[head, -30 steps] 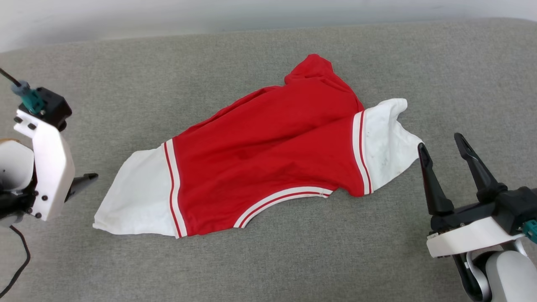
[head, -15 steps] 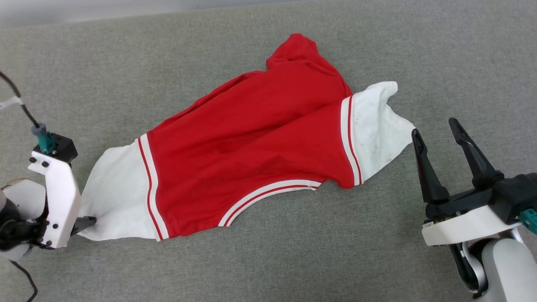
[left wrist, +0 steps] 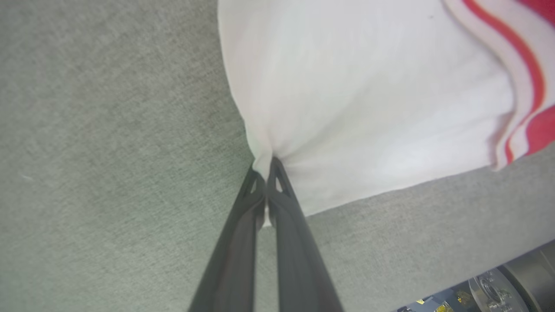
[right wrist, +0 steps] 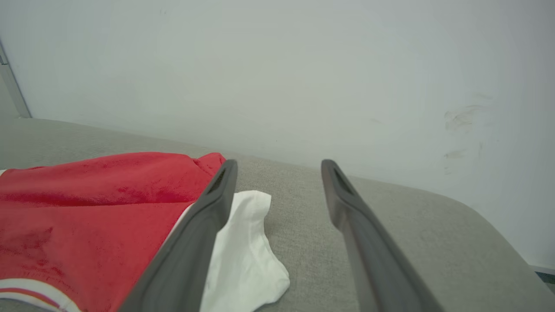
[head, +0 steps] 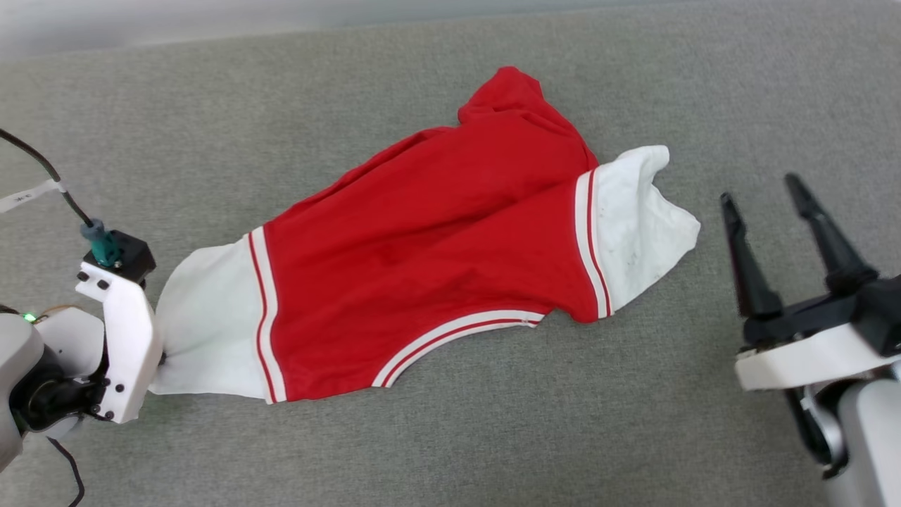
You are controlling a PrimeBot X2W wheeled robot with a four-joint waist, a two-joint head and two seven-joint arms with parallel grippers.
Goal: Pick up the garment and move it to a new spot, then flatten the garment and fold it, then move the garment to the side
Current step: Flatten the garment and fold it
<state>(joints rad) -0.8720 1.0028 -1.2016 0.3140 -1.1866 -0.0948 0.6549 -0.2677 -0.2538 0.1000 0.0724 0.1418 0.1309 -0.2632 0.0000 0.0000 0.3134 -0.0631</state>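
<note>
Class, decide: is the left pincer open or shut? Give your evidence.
Shut. The left pincer pinches the shirt by its white sleeve; cloth bunches at its closed tips.

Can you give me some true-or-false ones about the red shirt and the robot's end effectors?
1. The left end effector is shut on the garment's white sleeve. True.
2. The right end effector grips the other sleeve. False: it stands open beside the other sleeve, not touching it.
3. The garment lies on a grey fabric surface. True.
4. The garment is folded into a neat square. False: it lies spread out, unfolded and wrinkled.
</note>
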